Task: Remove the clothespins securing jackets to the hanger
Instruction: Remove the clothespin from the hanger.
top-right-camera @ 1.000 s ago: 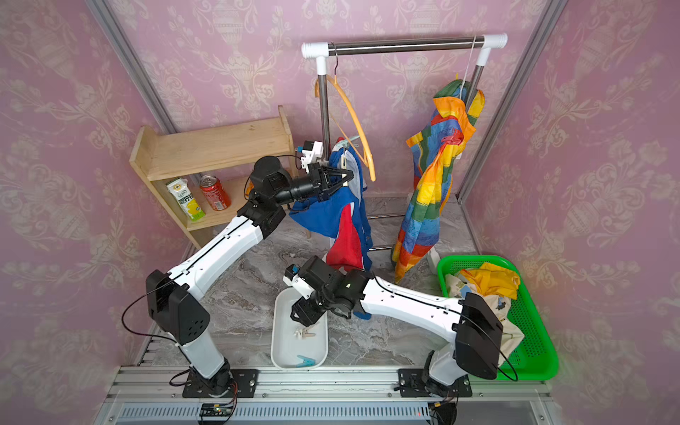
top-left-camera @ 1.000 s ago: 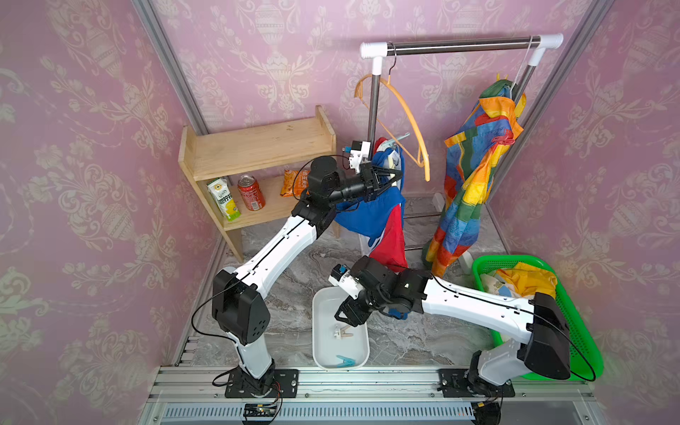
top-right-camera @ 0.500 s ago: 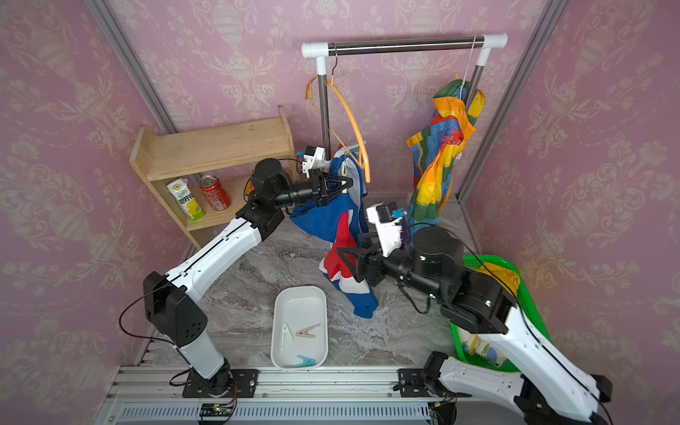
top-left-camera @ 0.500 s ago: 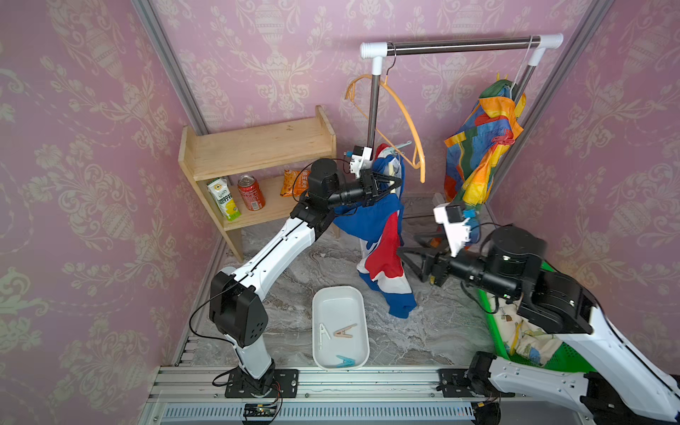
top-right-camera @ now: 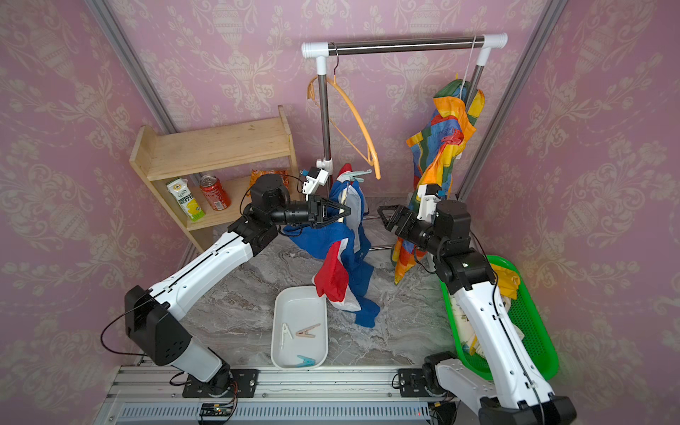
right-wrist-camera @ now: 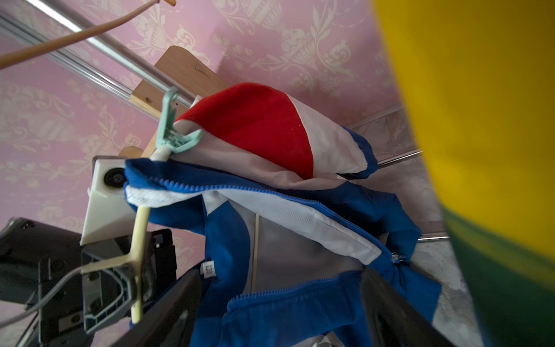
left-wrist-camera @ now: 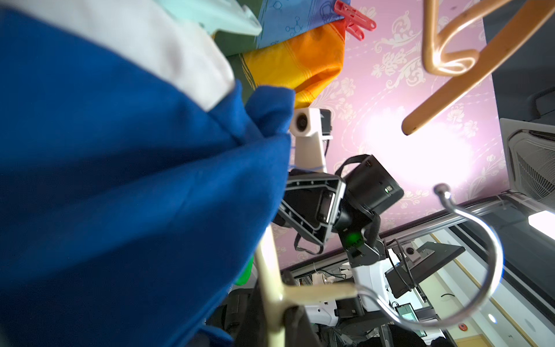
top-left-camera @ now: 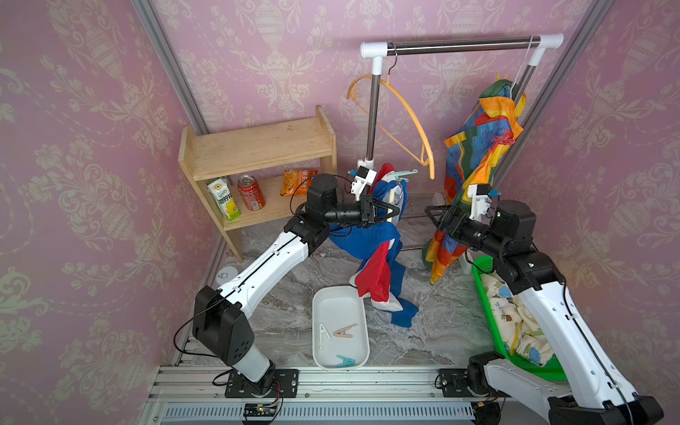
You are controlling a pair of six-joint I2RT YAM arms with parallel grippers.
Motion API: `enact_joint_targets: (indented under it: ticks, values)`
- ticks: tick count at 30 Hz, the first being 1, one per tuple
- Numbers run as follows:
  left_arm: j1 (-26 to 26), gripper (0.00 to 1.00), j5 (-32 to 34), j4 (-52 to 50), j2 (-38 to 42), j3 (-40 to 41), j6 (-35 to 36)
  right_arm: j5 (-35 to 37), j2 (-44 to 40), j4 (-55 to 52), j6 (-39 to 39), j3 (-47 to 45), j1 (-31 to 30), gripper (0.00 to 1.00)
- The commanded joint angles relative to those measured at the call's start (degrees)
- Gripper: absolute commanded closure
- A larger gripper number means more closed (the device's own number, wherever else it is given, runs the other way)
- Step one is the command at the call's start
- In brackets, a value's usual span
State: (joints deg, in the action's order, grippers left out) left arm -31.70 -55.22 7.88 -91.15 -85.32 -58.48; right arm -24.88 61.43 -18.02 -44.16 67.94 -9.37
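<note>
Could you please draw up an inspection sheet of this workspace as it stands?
Surface: marbled floor; white tray holds three clothespins.
Job's things: blue-red-white jacket on cream hanger, mint clothespin clipped on; rainbow jacket hanging from rack with red clothespin; yellow jacket in green basket.
Clutter: wooden shelf with carton, can, snack bag; bare orange hanger on rack.
Grippers: left gripper shut on cream hanger; right gripper, jaws open, empty.
Cables: black cable loops loose by left arm's base.
Surroundings: pink wallpaper, aluminium frame.
</note>
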Motion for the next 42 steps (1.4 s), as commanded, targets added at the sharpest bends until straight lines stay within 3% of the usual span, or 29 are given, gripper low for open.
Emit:
enact_joint_targets:
  ticks: [1,8,20,28,36,42]
  values:
    - [-0.6,1.0,-3.3,5.9,2.6,0.4,3.2,-12.6,-0.8,14.1,-10.2,0.3,0.3,0.12]
    - [-0.9,1.0,-6.6,7.7,1.7,0.3,3.3,-15.6,0.9,22.5,-19.1,1.6,0.4,0.12]
    - [-1.8,1.0,-9.1,11.1,1.4,0.0,0.8,-12.1,6.0,33.5,-29.1,-2.6,0.3,0.2]
    - [-2.6,1.0,-10.0,7.5,1.5,-0.9,2.6,-9.3,6.2,34.4,-29.8,-2.8,-0.1,0.28]
    - [-2.9,1.0,-9.7,4.0,1.8,-1.5,5.2,-5.8,6.3,33.1,-28.3,-1.2,-2.6,0.3]
    - [-2.9,1.0,-10.2,3.2,2.3,-1.5,6.0,-4.6,7.6,34.0,-29.3,-1.1,-2.8,0.49]
